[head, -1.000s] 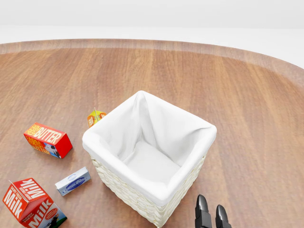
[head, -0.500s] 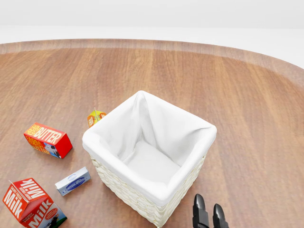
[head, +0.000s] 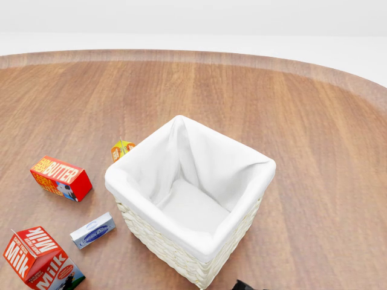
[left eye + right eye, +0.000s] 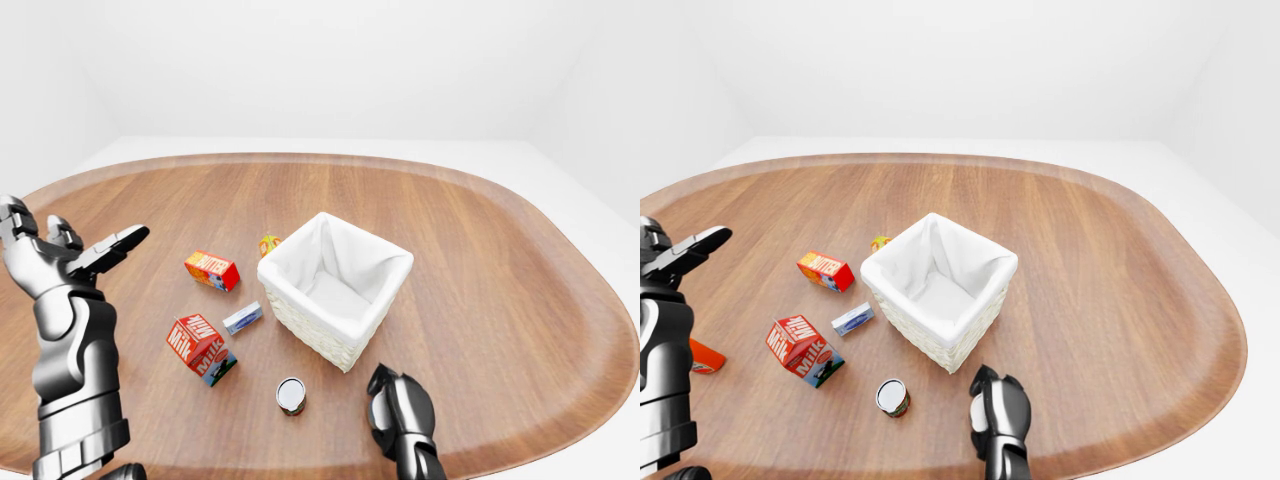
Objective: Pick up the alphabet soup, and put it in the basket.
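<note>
The alphabet soup can (image 4: 291,396) lies on the wooden table, below and left of the white-lined wicker basket (image 4: 322,337) in the left-eye view. The can is out of the head view, where the basket (image 3: 162,246) fills the middle. My right hand (image 4: 393,405) is low at the bottom, right of the can and apart from it, its fingers loosely curled and empty. Only its tip shows at the bottom edge of the head view (image 3: 243,285). My left hand (image 4: 95,242) is raised at the far left, fingers spread, empty.
Left of the basket lie a butter box (image 4: 211,269), a milk carton (image 4: 201,349), a small blue-white box (image 4: 242,318) and a small orange carton (image 4: 268,243). An orange item (image 4: 702,356) sits by my left arm. The table's rounded edge (image 4: 520,445) runs near my right hand.
My right hand's fingers have sunk toward the bottom edge of the head view and now barely show. The basket and the boxes have not moved.
</note>
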